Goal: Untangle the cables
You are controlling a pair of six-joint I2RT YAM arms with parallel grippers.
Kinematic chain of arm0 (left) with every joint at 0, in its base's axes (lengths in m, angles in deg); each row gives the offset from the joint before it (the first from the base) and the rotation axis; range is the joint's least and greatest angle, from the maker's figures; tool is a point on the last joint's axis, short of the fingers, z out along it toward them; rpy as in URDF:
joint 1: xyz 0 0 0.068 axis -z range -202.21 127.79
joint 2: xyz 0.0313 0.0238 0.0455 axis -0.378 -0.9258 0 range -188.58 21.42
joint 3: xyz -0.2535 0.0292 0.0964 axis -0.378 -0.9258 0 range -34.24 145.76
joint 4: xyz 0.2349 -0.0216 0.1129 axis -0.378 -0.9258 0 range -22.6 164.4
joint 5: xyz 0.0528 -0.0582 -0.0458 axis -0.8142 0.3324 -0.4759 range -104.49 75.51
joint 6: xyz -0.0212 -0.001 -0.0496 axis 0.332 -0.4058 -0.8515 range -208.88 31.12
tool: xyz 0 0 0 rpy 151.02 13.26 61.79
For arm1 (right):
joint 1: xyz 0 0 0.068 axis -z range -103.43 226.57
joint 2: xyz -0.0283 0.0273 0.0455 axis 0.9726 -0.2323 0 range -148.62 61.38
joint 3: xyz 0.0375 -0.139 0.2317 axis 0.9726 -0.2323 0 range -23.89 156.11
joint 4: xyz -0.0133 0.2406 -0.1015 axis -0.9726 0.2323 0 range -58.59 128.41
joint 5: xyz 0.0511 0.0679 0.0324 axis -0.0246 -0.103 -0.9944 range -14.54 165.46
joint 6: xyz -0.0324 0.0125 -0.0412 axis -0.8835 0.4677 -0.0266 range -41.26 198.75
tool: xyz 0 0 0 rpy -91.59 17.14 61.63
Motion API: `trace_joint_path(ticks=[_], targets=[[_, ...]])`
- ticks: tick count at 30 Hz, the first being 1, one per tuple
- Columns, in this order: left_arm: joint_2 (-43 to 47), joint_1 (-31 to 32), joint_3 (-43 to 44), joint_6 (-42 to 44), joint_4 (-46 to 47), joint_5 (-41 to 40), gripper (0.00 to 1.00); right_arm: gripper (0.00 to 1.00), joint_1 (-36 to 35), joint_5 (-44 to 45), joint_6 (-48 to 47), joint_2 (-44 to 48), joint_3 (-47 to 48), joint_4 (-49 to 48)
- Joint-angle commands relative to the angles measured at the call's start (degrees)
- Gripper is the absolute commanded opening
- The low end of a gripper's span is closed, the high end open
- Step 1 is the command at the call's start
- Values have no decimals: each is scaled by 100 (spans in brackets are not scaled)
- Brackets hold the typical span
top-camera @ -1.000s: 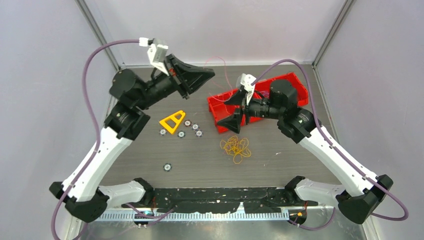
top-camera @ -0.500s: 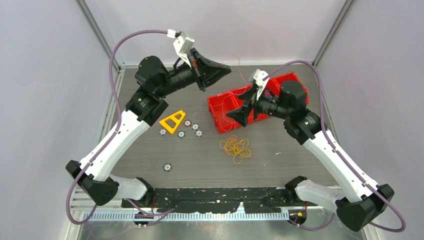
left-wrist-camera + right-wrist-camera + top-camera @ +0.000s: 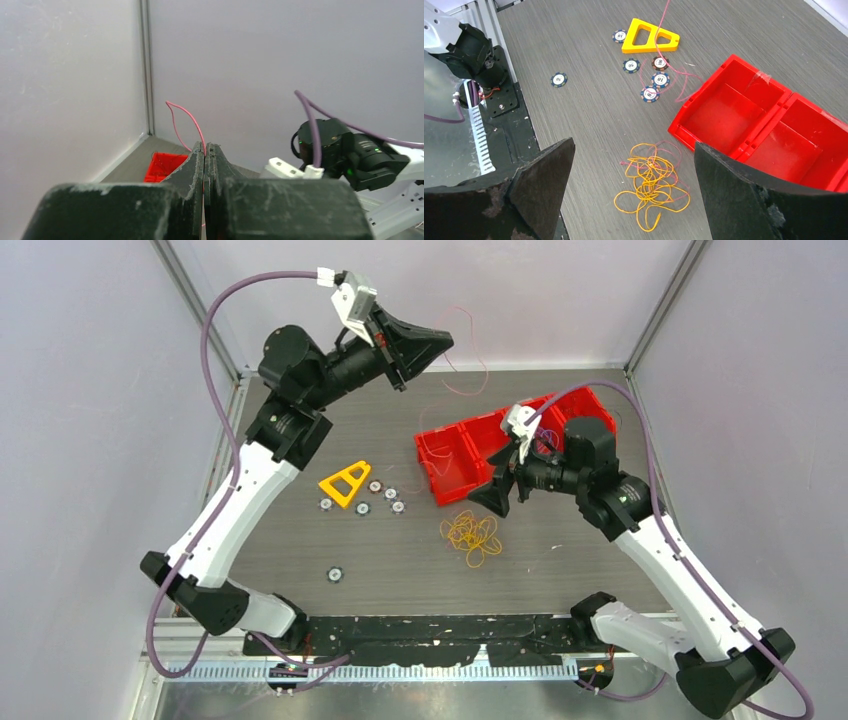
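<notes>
The left wrist view shows the left gripper (image 3: 205, 148) clamped on one reddish wire (image 3: 184, 121), whose free end arcs up beyond the fingertips. The right wrist view shows that wire running steeply down past the yellow triangle (image 3: 650, 37) and the chips (image 3: 660, 79) to the table beside the red bin (image 3: 724, 117). The yellow cables (image 3: 651, 185) lie in a roundish heap with no single long axis, near the bin, below the right gripper (image 3: 634, 146), jaws spread wide.

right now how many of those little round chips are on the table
6. Five chips cluster beside the yellow triangle; a sixth chip lies alone toward the left arm's base. None looks hidden.
</notes>
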State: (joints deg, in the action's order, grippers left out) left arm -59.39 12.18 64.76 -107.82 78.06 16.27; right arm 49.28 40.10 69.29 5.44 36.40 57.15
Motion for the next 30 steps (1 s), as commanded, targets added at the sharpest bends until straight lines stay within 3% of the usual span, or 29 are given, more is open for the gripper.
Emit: trace_joint_path(ticks=[1,6,21,30], targets=[[-229,-130,-161,164,329,138,0,95,48,-71,-106,236,126,108],[-574,-290,-98,102,659,253,0,95,195,-91,-208,307,89,290],[-1379,-308,2011,222,78,229,0,95,792,-484,-69,514,297,275],[-1383,-311,1372,245,364,312,0,95,993,-579,158,497,306,149]])
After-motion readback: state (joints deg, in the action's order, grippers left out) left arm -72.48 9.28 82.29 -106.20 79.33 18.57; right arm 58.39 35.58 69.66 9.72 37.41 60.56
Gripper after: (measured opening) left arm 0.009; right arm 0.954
